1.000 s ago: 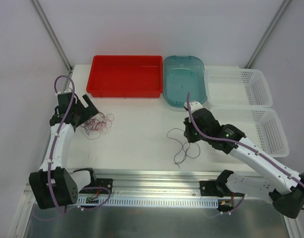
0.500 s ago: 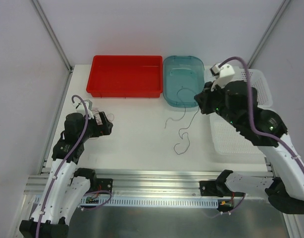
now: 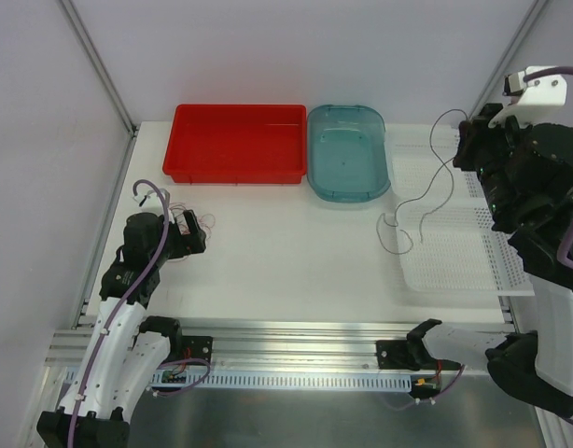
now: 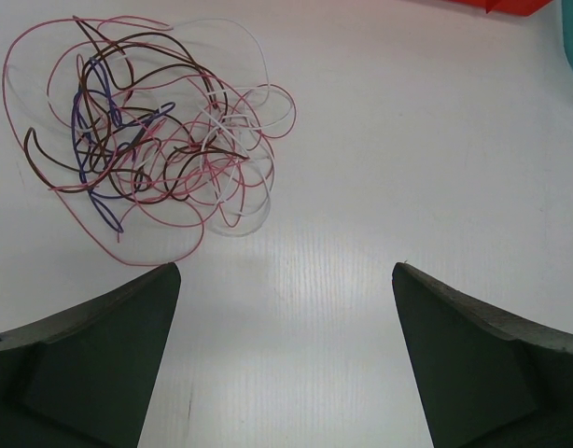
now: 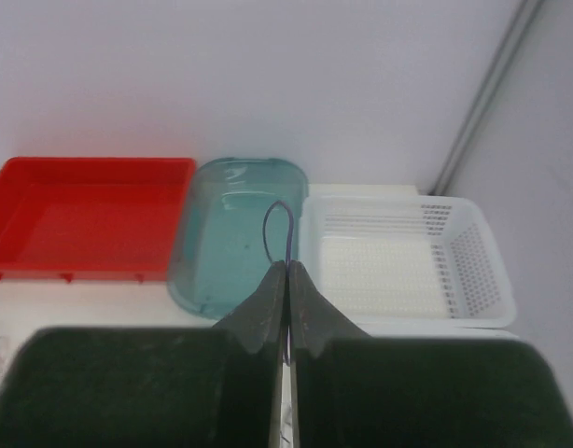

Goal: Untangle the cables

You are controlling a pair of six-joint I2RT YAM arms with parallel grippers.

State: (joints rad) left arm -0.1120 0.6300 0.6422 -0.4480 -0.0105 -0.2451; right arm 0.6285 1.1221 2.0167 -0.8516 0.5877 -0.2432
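**Single strand lifted clear of the cables; remainder awaiting separation.** The right gripper (image 3: pixel 469 142) is shown raised high at the far right. In the right wrist view its fingers (image 5: pixel 272 303) are pressed together on one dark strand (image 3: pixel 452 166), a short loop of which (image 5: pixel 276 224) stands above the pinch. The strand hangs across the white baskets (image 3: pixel 464 257), and its curled tail appears to lie just beside their near-left edge. The rest of the cables, a tangle (image 4: pixel 146 140) of pink, brown, white and purple loops, lies on the table (image 4: pixel 380 140) ahead of the left gripper (image 4: pixel 285 271), whose fingers are spread with nothing between them. The step is judged to be the carrying away of the freed strand. The pinch should be kept until the tail has been drawn over the basket rim. Only then should the strand be lowered, so that it is not dragged or snagged on the mesh.
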